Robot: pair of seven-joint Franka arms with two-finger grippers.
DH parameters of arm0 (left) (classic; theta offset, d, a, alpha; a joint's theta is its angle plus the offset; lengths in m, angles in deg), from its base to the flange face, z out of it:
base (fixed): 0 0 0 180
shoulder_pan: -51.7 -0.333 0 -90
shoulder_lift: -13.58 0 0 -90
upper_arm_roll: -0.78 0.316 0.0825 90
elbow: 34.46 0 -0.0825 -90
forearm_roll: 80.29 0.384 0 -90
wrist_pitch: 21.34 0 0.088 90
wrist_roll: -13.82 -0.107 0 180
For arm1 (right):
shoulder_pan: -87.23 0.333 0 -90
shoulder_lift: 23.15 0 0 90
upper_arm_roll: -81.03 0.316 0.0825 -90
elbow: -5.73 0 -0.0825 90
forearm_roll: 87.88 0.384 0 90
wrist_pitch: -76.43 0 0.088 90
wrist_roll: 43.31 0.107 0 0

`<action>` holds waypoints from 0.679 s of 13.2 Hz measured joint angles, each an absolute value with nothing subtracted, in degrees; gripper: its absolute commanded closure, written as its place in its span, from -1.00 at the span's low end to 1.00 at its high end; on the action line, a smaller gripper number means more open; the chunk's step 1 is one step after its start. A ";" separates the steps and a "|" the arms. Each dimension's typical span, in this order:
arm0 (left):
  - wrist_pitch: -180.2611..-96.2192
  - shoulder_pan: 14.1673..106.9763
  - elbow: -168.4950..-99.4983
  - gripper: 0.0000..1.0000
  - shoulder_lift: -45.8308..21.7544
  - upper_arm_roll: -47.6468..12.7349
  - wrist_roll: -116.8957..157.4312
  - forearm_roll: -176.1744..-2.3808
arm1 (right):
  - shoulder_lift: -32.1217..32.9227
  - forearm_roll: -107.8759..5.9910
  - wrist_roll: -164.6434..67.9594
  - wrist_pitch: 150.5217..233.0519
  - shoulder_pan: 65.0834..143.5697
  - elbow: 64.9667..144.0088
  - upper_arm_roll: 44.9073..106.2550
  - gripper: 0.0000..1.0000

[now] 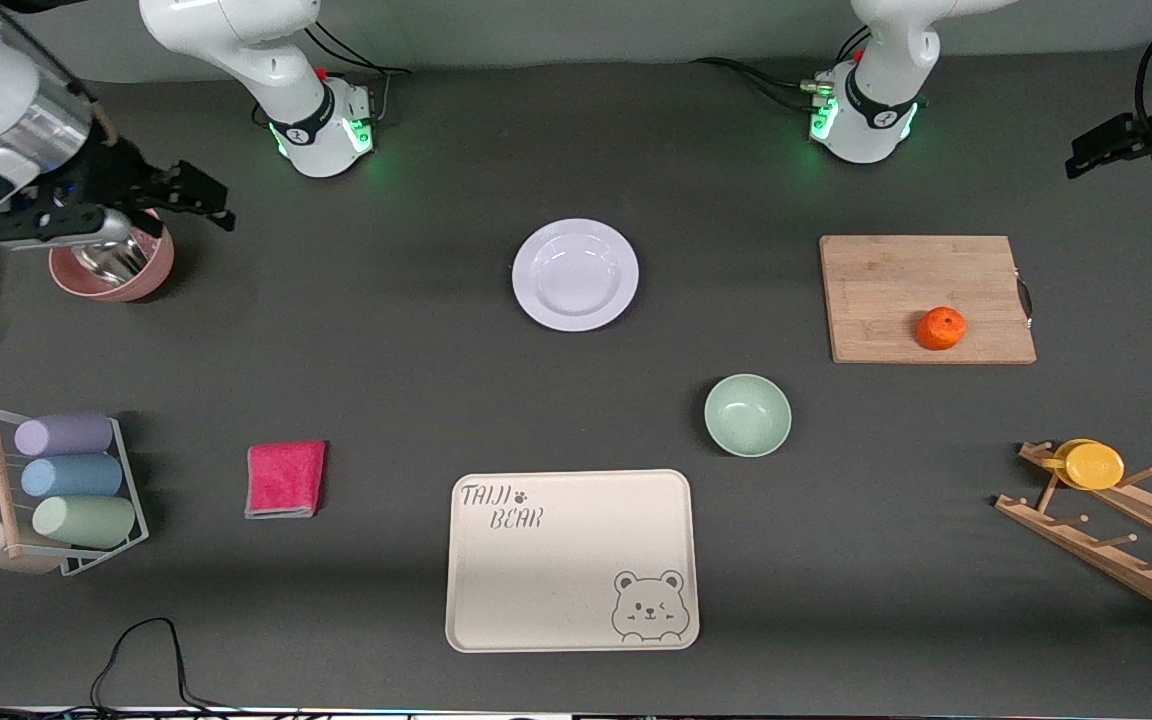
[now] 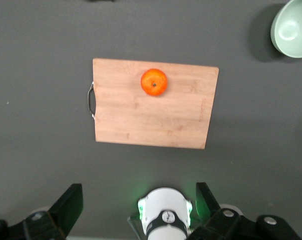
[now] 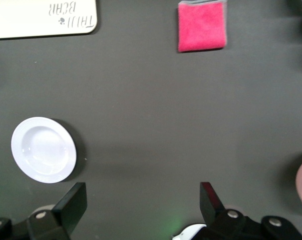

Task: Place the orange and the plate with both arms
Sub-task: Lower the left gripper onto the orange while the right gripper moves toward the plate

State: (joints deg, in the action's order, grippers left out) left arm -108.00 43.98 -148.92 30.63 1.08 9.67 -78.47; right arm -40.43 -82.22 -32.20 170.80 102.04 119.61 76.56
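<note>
The orange (image 1: 940, 328) lies on a wooden cutting board (image 1: 896, 280) toward the left arm's end of the table. It also shows in the left wrist view (image 2: 154, 82). The plate (image 1: 575, 274), round and pale lavender, sits mid-table, and the right wrist view shows it too (image 3: 43, 149). My left gripper (image 1: 1076, 160) hangs high over the table's left-arm end, open and empty (image 2: 139, 202). My right gripper (image 1: 221, 205) hangs high over bare table between the pink bowl (image 1: 121, 265) and the plate, open and empty (image 3: 140, 200).
A pale green bowl (image 1: 747, 414) and a beige bear tray (image 1: 556, 590) lie nearer the front camera than the plate. A pink cloth (image 1: 285, 479) and a rack of cups (image 1: 66, 490) are toward the right arm's end. A wooden rack holds a yellow cup (image 1: 1093, 465).
</note>
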 measured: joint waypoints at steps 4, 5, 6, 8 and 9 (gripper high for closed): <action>-131.74 43.96 -164.34 -1.00 26.44 1.15 9.66 -78.46 | -40.95 -79.68 -31.55 171.00 103.57 120.52 76.41 -1.00; -136.41 43.96 -166.72 -1.00 23.87 1.13 9.66 -78.46 | -40.97 -76.49 -31.55 170.92 103.56 120.75 76.06 -1.00; -140.03 43.96 -167.80 -1.00 20.85 1.10 9.66 -78.46 | -41.03 -73.44 -31.55 170.88 103.53 121.42 75.47 -1.00; -145.46 43.96 -168.02 -1.00 15.29 1.07 9.66 -78.46 | -41.33 -66.42 -31.69 170.91 103.48 124.21 73.50 -1.00; -147.35 43.97 -168.00 -1.00 13.14 1.04 9.66 -78.46 | -41.56 -63.36 -32.67 171.13 103.47 125.88 72.67 -1.00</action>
